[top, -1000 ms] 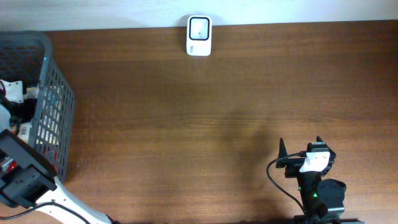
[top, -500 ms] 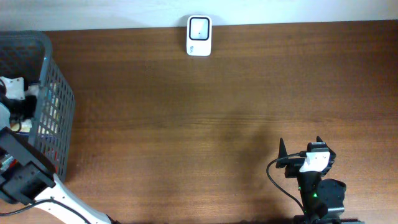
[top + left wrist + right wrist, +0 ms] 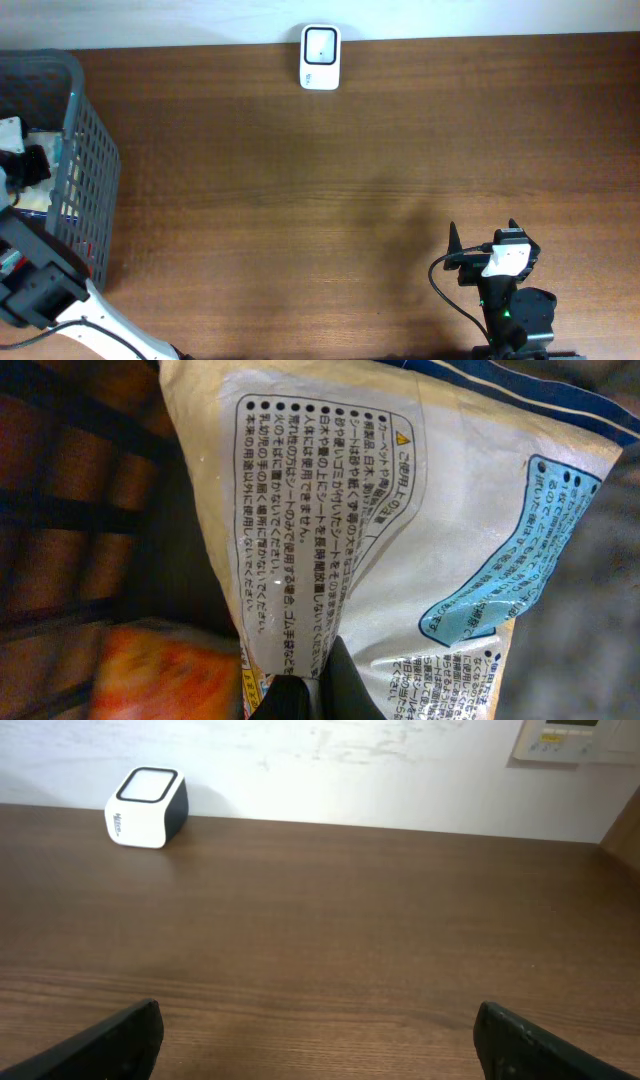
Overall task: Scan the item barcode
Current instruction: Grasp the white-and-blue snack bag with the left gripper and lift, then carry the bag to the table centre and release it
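A white printed pouch [image 3: 400,510] is pinched by the left fingers [image 3: 335,685] in the basket [image 3: 95,170]; the right fingers [image 3: 120,1038] are spread wide.

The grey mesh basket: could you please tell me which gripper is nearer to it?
Left. The left gripper is inside the basket, shut on a white printed packet; the right gripper hangs open far across the table, at its right end.
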`<state>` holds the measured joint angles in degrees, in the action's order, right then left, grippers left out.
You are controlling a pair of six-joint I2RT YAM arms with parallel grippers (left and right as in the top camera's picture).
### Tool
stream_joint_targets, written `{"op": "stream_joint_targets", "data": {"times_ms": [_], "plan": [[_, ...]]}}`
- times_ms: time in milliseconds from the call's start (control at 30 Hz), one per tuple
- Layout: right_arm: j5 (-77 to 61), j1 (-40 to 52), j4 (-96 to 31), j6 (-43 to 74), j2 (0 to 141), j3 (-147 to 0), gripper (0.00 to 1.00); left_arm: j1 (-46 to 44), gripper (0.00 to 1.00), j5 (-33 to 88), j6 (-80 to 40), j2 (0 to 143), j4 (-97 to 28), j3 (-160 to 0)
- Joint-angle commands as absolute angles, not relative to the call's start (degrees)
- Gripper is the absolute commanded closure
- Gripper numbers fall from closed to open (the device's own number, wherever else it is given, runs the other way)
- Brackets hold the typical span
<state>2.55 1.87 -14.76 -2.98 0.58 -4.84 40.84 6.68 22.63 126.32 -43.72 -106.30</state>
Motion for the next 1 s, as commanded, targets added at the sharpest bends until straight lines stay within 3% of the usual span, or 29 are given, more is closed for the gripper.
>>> {"op": "stream_joint_targets", "data": {"times_ms": [0,300,400,500,600,800,967], "plan": [[2.81,2.24,-15.75,-2.70,0.40,-4.84,0.01,41.36,1.00,4.69,21.28,114.80,-41.93,-109.62],[2.81,2.24,-15.75,-2.72,0.43,-4.84,0.01,41.01,1.00,5.15,19.49,96.23,-39.46,-109.62],[2.81,2.24,-15.75,-2.72,0.40,-4.84,0.01,41.01,1.00,6.00,12.91,90.98,-39.48,-109.62],[2.81,2.24,-15.75,-2.70,0.40,-4.84,0.01,39.90,1.00,19.59,7.70,86.39,-40.86,-109.62],[2.81,2.24,-15.75,-2.72,0.40,-4.84,0.02,34.54,1.00,26.17,5.37,85.08,-44.42,-109.62],[2.81,2.24,-15.75,-2.70,0.40,-4.84,0.02,19.59,1.00,23.31,4.60,86.70,-54.63,-104.66],[2.81,2.24,-15.75,-2.72,0.40,-4.84,0.02,8.38,1.00,21.89,-3.84,87.33,-46.70,-85.71]]}}
